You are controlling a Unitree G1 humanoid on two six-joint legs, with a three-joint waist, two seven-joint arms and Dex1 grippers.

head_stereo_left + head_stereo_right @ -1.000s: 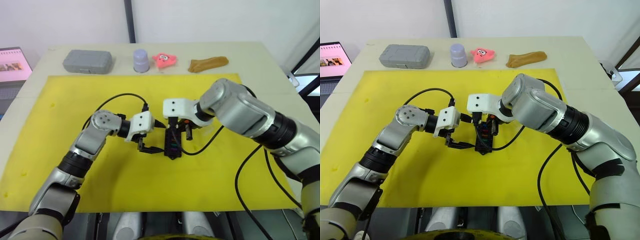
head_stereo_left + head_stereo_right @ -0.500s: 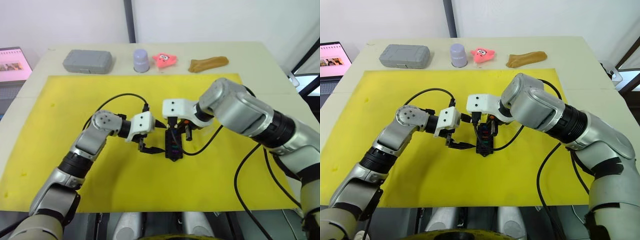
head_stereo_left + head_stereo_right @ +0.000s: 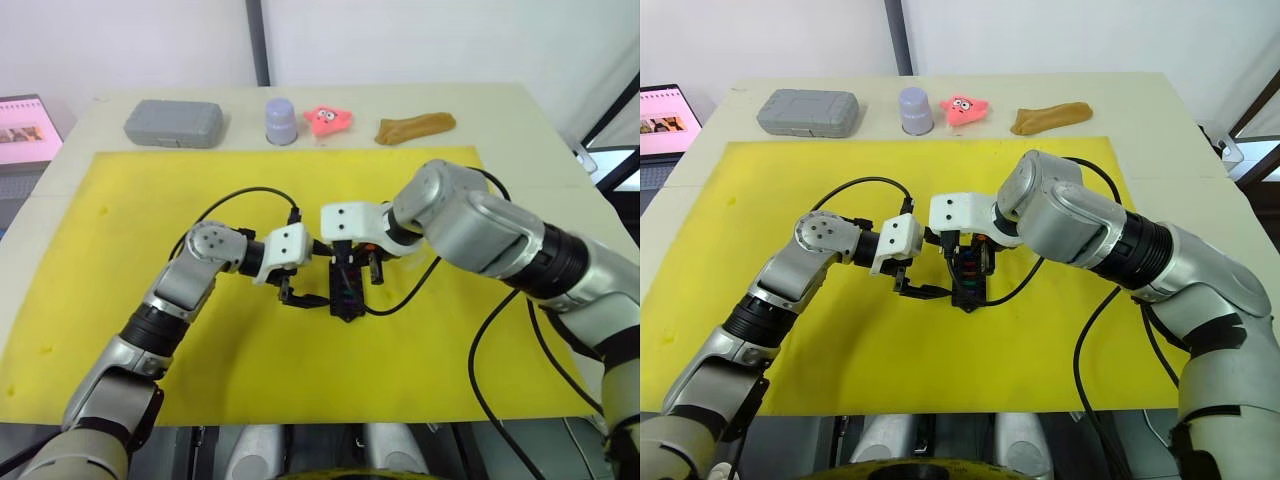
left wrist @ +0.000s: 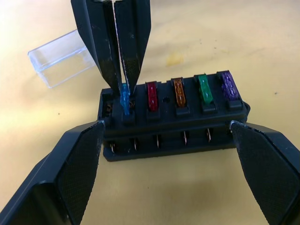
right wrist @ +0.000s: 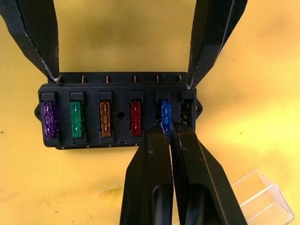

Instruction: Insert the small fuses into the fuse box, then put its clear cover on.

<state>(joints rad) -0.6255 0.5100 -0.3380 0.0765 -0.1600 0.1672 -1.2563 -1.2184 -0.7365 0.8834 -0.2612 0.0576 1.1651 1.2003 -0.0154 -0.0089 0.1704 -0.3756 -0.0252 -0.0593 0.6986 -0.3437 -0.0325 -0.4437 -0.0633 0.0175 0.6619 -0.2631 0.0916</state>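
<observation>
Bracing the fuse box [image 4: 173,119] at the middle of the yellow mat [image 3: 120,220] on the counter [image 3: 1120,95], the left end effector [image 4: 171,166] stands spread wide, one finger at each end of the black block, while the right end effector [image 5: 169,133] is pinched shut on a blue fuse [image 5: 164,112] that sits partly down in the fifth slot. Red [image 5: 135,115], amber [image 5: 105,117], green [image 5: 76,119] and purple [image 5: 48,121] fuses fill the slots alongside, and the last slot by the blue one looks empty. The likeliest fault is a crooked push: the blue fuse appears to lean in the left wrist view, so pressing off-axis could jam its blades or tip the block. Letting go too soon could leave it proud and keep the lid from seating. The clear cover [image 5: 260,197] lies on the mat just beside the box, near the right end effector
</observation>
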